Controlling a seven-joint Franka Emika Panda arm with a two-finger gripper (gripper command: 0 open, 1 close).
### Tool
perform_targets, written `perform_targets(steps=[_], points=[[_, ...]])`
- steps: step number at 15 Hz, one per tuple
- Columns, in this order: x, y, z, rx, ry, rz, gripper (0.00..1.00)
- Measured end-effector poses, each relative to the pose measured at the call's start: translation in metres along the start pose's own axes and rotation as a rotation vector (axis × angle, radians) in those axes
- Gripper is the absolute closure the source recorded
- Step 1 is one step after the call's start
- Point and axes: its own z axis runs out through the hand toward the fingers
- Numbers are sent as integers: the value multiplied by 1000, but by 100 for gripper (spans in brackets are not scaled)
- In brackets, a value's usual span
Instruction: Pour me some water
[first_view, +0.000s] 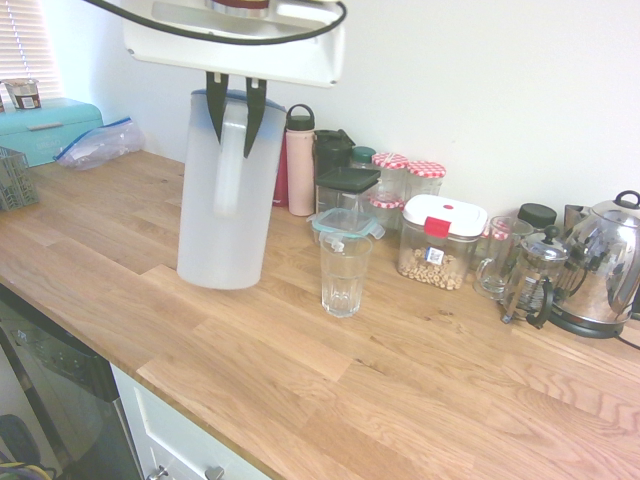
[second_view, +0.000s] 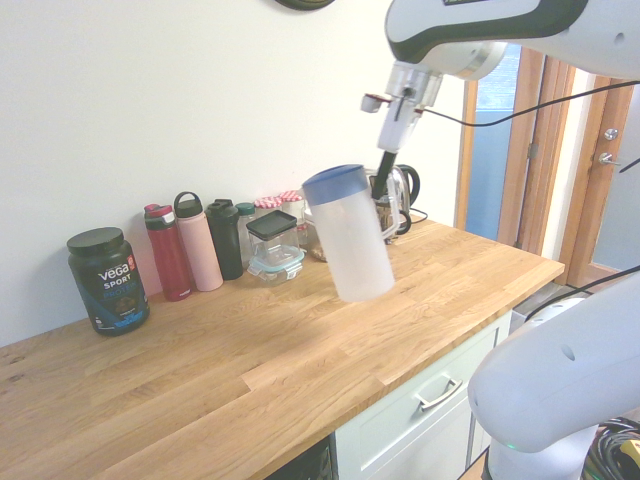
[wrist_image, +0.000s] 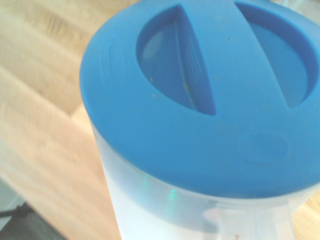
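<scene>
A tall translucent water pitcher (first_view: 225, 220) with a blue lid (wrist_image: 200, 100) hangs from my gripper (first_view: 236, 112), which is shut on the pitcher's handle (first_view: 231, 160) near its top. In the second exterior view the pitcher (second_view: 350, 235) leans, lid end tipped away from the gripper (second_view: 385, 168), and its base is off the wooden counter (second_view: 250, 350). An empty ribbed drinking glass (first_view: 345, 275) stands upright on the counter just to the right of the pitcher, apart from it. The pitcher hides the glass in the second exterior view.
Along the wall stand a pink bottle (first_view: 300, 165), dark flasks, red-checked jars (first_view: 425, 175), a white-lidded food box (first_view: 440, 240), a glass mug, a French press (first_view: 535, 275) and a steel kettle (first_view: 605, 265). A teal bread box (first_view: 45, 128) and a black tub (second_view: 108, 280) stand further off.
</scene>
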Motion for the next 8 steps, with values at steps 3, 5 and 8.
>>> perform_targets(steps=[3, 5, 8], points=[[-9, 58, -3, -10, -1, -22, 100], [-7, 88, 2, -42, -20, -66, 100], [16, 112, 21, -123, -53, -127, 100]])
